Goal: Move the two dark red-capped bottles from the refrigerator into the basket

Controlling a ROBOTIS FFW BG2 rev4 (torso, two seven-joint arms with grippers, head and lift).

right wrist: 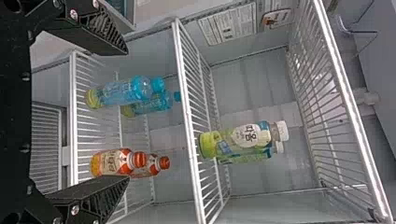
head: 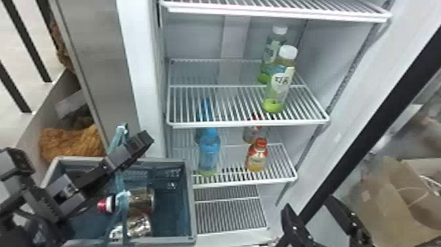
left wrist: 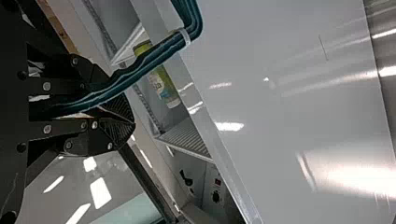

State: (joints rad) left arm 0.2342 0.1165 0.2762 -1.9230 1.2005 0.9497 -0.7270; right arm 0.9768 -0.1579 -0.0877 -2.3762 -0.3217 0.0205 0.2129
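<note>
Red-capped bottle [head: 140, 199], black neck, shiny brown body

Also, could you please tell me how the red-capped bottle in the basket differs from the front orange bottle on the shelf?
The red-capped bottle lies on its side in the basket, while the front orange bottle stands upright on a refrigerator shelf. The red-capped bottle has a black band below its cap; the orange bottle is orange-red there. The former's body looks brownish, the latter's orange with a pale label. Both caps are reddish.
</note>
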